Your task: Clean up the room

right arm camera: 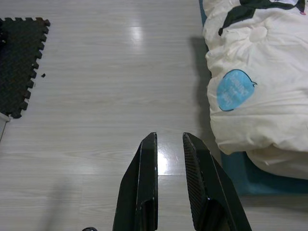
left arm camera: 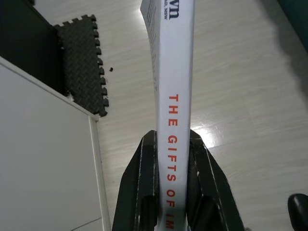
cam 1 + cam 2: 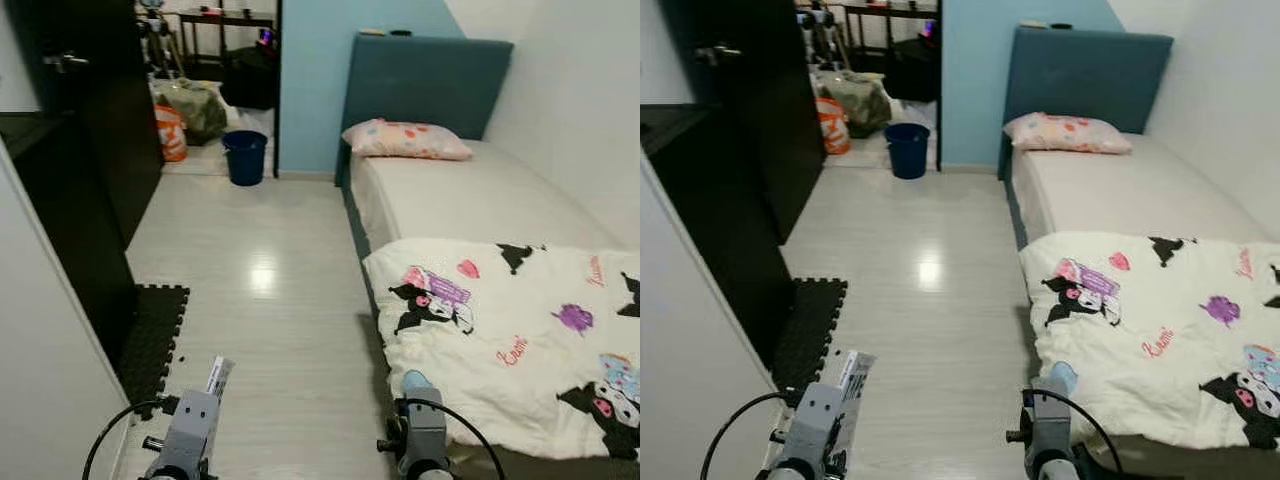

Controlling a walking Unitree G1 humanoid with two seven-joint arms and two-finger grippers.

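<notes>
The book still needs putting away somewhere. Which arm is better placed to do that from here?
Probably the left. The left gripper is already shut on the white book, spine between its fingers. The right gripper hangs open over bare floor beside the blanket, holding nothing.

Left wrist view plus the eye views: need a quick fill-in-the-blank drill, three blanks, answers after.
1. The left gripper has its jaws shut on a white ____ with red spine lettering.
2. The right gripper hangs over the pale floor holding ____.
3. The pink pillow lies at the head of the bed, against the ____ headboard.

Missing words: book; nothing; blue
</notes>
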